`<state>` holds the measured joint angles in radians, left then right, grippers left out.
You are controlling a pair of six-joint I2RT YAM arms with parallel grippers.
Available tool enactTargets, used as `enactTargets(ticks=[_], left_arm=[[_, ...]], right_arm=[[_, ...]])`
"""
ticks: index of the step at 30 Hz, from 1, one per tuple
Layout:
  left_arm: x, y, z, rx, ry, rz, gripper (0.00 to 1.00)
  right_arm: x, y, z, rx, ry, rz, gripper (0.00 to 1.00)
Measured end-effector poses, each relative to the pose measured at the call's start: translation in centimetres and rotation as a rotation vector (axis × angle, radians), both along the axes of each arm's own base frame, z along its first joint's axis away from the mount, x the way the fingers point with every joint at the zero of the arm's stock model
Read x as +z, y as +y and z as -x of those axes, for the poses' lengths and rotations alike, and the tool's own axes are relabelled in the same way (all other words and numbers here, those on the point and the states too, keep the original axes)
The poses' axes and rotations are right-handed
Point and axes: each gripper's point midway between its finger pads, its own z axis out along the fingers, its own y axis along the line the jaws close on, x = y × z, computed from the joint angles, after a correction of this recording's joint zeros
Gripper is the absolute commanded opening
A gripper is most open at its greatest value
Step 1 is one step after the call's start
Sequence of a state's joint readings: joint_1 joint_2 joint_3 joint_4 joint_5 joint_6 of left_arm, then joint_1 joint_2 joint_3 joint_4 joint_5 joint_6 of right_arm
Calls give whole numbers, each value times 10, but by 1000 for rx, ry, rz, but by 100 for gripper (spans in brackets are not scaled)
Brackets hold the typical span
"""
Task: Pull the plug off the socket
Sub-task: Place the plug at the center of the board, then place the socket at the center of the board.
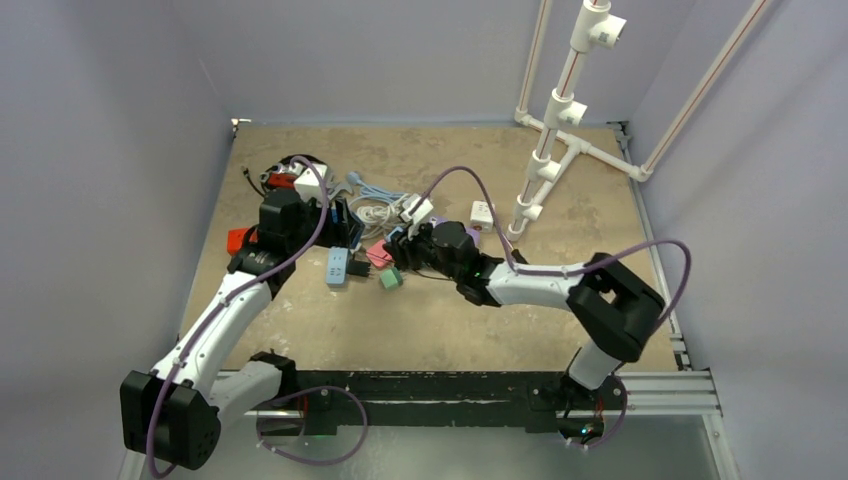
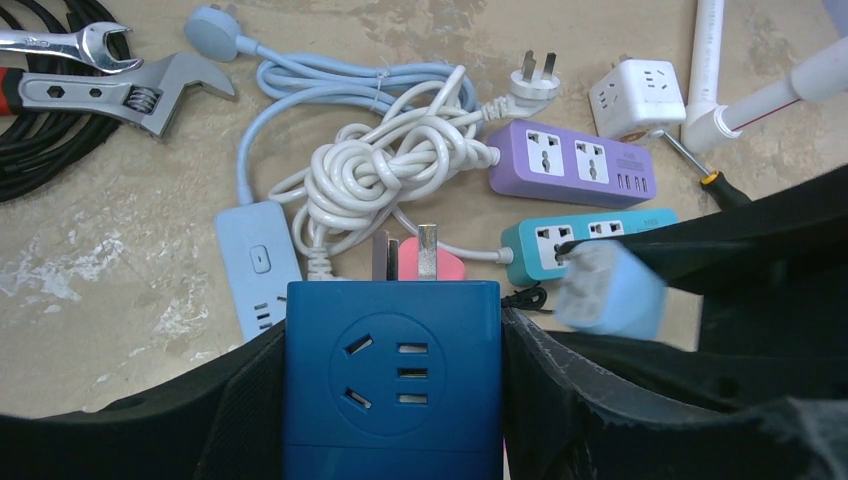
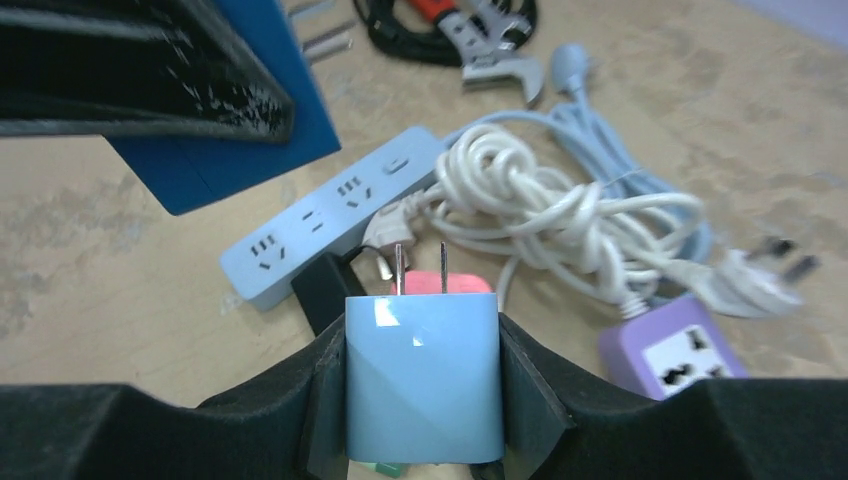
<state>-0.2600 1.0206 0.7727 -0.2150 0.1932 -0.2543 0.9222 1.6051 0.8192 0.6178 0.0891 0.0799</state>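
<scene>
From where I stand the plug, a small pale blue block with two thin metal pins, sits pinched between the pads of the right gripper, held across its two flat sides with the pins sticking out past the fingertips. The left gripper is clamped the same way on the socket, a dark blue cube with its holed face turned up toward the wrist camera and its own pins poking out ahead. The two meet near the middle of the table, a little left of centre, and the left wrist view shows the plug just to the right of the socket with a clear gap between them, so I judge it is out. The plug's long axis runs from its back end through the pins, in line with the right gripper's reach; the pins point left, toward the socket. It looks light and rigid, hard glossy plastic that could slide in the pads if twisted, so the flat sides are the right place to hold it, and any pull should run straight along the pins, which look thin enough to bend. Beneath both lie a tangled white cord, a pale blue power strip, a purple power strip and, far left, a wrench
</scene>
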Motion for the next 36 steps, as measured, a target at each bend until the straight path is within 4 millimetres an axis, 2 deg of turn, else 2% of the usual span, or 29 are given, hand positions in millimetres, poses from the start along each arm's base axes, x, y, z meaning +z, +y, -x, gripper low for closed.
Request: enactTargets(ticks=[4,7,11,14,21,25,28,32,36], left_arm=[[0,0,0,-1,2,0,0],[-3,-1,0,-6,11,1,0],[-9,-5,0,-23,32,5,0],[-12,-7,0,-34,45,8,0],[-14,-14,3,-75,57,26,0],[-18,-24,5,-129,79,49,0],[-36,-36,10,-190,144,60,0],[-64,-60,26,-278,244,32,0],[-83,-77,43,-342,303,-23,0]], right_arm=[[-33,17,-4,34,68,51,34],[-54,19,-7,23,104,91,48],[-69,19,-10,5,133,118,66],[-74,18,-12,-11,140,127,72],[-74,15,-15,-35,134,130,79],[-60,4,-13,-59,105,103,84],[-30,-16,-6,-94,53,44,86],[19,-38,-11,-174,-41,-69,86],[37,-58,-14,-251,-90,-127,87]])
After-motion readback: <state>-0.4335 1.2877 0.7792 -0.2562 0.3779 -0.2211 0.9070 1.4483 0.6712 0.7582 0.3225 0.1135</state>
